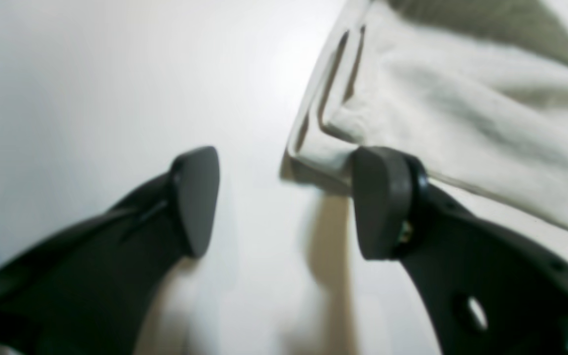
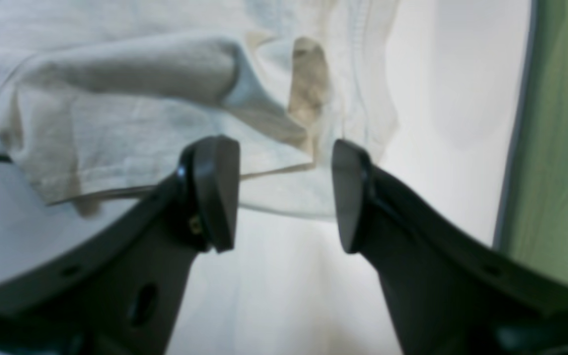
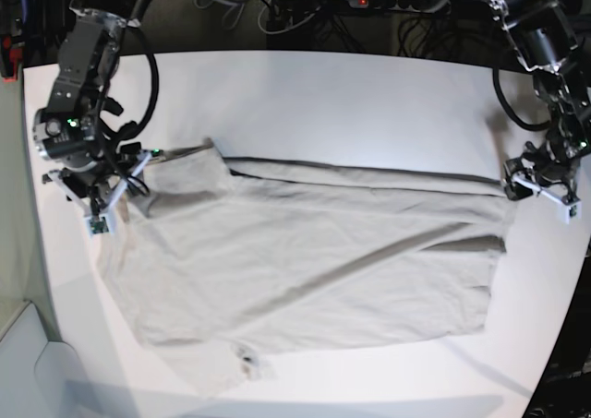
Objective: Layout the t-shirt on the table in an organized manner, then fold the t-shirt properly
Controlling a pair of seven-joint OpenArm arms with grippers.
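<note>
The light beige-grey t-shirt (image 3: 314, 261) lies spread and wrinkled across the white table (image 3: 351, 104), with a dark-seamed edge along its far side. At the shirt's right end my left gripper (image 3: 540, 183) hovers low. In the left wrist view that gripper (image 1: 286, 202) is open, and a hemmed corner of the shirt (image 1: 461, 108) touches its right finger (image 1: 380, 197). Over the shirt's left end, my right gripper (image 3: 97, 192) is open too. The right wrist view shows a folded shirt edge (image 2: 116, 123) lying just beyond the open right gripper (image 2: 286, 192), and nothing is clamped.
Cables and a power strip (image 3: 388, 1) run behind the table's far edge. A green surface (image 2: 560, 148) lies past the table edge in the right wrist view. Bare tabletop (image 1: 91, 88) shows left of the shirt corner.
</note>
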